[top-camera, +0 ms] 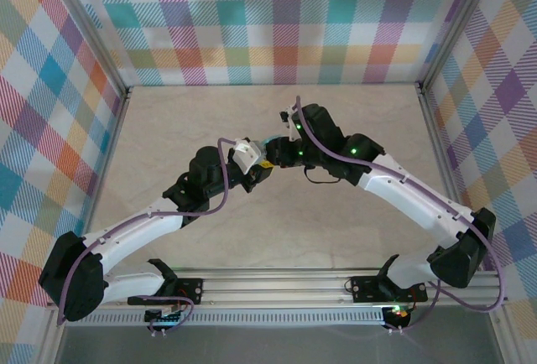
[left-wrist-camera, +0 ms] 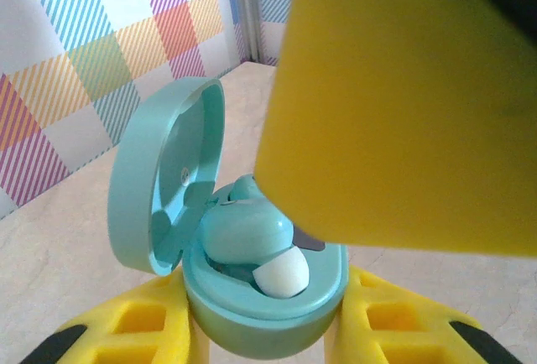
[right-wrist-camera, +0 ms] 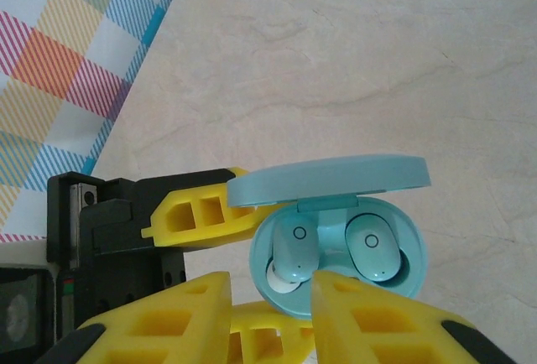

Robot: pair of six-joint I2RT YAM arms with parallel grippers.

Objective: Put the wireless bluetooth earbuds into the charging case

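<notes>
My left gripper (left-wrist-camera: 264, 335) is shut on the light-blue charging case (left-wrist-camera: 252, 318), whose lid (left-wrist-camera: 159, 188) stands up. In the right wrist view the case (right-wrist-camera: 336, 301) holds two earbuds. The left earbud (right-wrist-camera: 294, 251) sits tilted in its slot with its white tip (right-wrist-camera: 281, 276) raised. The right earbud (right-wrist-camera: 375, 247) lies flat in its slot. My right gripper (right-wrist-camera: 268, 297) hovers just above the case, open, with nothing between its yellow fingers (right-wrist-camera: 168, 322). From above, both grippers (top-camera: 252, 167) (top-camera: 284, 148) meet at mid-table around the case (top-camera: 273, 140).
The beige tabletop (top-camera: 277, 230) is walled by checked panels (top-camera: 268, 20) at the back and both sides. A metal rail (top-camera: 277, 284) carries the arm bases at the near edge. One right finger (left-wrist-camera: 403, 104) blocks much of the left wrist view.
</notes>
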